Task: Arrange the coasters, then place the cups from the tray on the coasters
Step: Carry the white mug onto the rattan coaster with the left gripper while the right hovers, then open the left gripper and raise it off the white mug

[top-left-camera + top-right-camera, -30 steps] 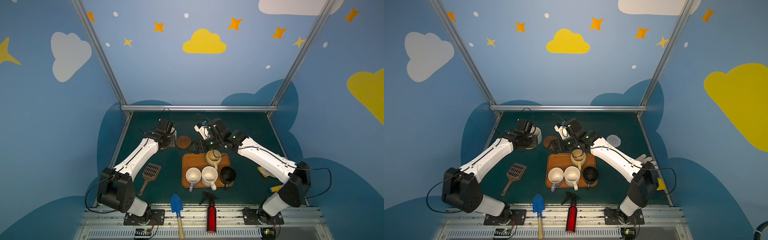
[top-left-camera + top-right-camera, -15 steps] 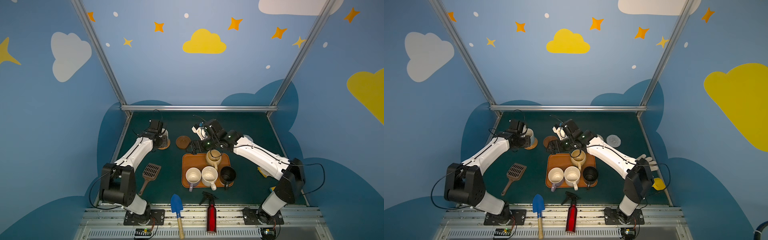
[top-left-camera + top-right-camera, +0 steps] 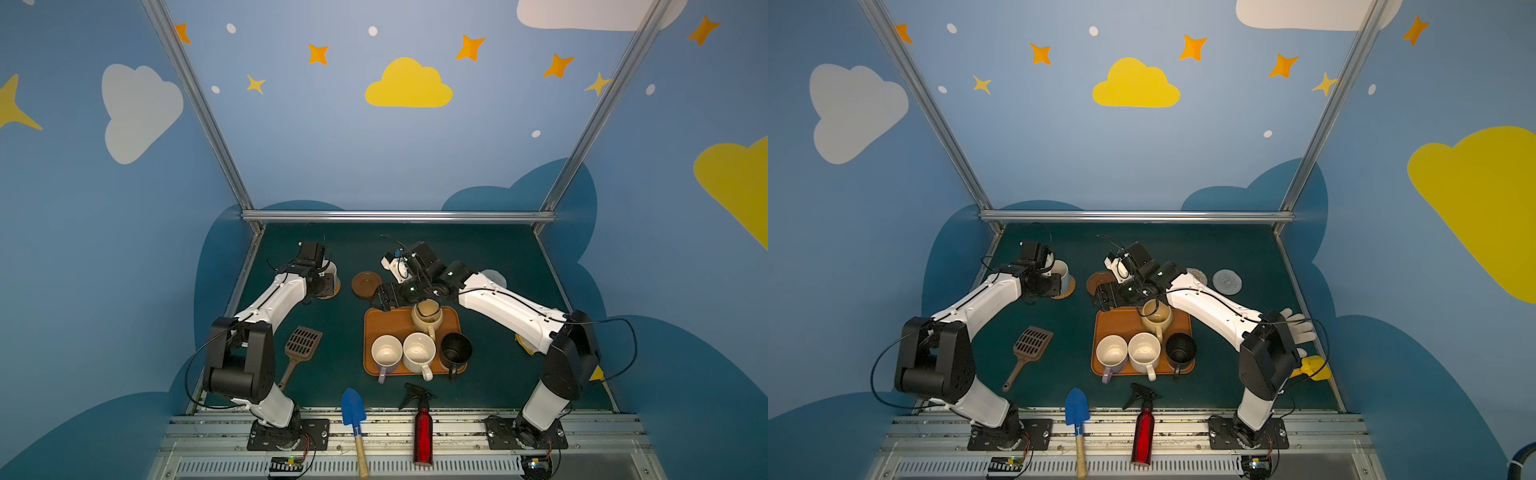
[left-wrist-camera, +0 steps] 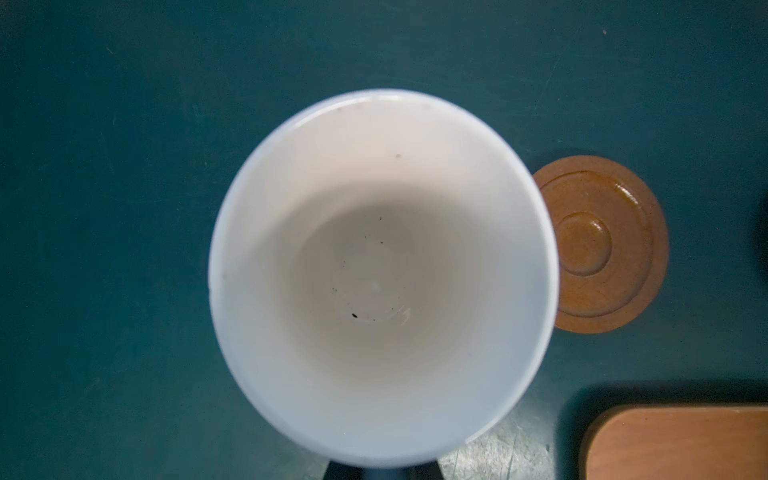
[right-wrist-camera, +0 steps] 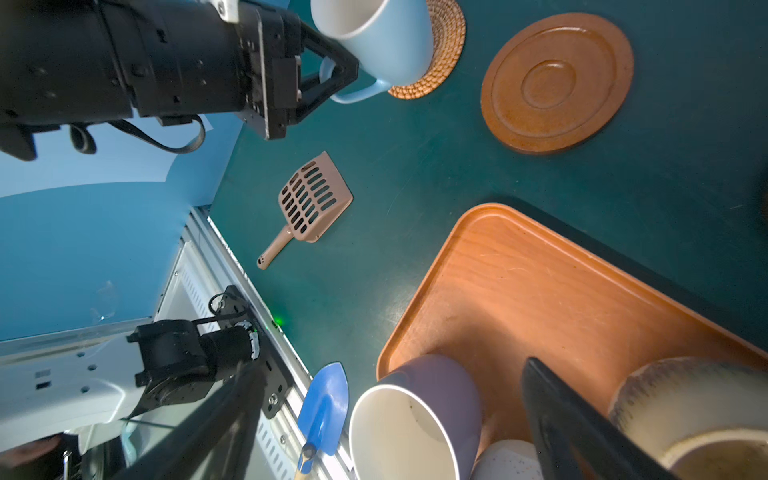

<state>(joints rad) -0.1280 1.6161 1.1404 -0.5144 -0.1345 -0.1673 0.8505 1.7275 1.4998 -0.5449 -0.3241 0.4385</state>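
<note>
My left gripper (image 3: pixel 322 284) is shut on the handle of the light blue cup (image 5: pixel 386 37), which is upright over the tan rattan coaster (image 5: pixel 444 45) at the far left; whether it rests on the coaster I cannot tell. Its pale inside (image 4: pixel 382 274) fills the left wrist view. A dark brown coaster (image 3: pixel 366 284) lies to its right. My right gripper (image 3: pixel 384 297) is open and empty over the far left corner of the tray (image 3: pixel 370 332). On the tray stand the tan-yellow cup (image 3: pixel 427 314), lavender cup (image 3: pixel 386 353), cream cup (image 3: pixel 419 352) and black cup (image 3: pixel 456 351).
A beige rope coaster (image 3: pixel 1198 274) and a pale grey one (image 3: pixel 1227 281) lie behind my right arm. A brown slotted scoop (image 3: pixel 301 345) lies left of the tray. A blue trowel (image 3: pixel 353 409) and a red spray bottle (image 3: pixel 422 432) are at the front edge. A white glove (image 3: pixel 1300 328) is at the right.
My left gripper has carried the light blue cup leftward and down to the rattan coaster. My right gripper has shifted slightly left and nearer, still open.
</note>
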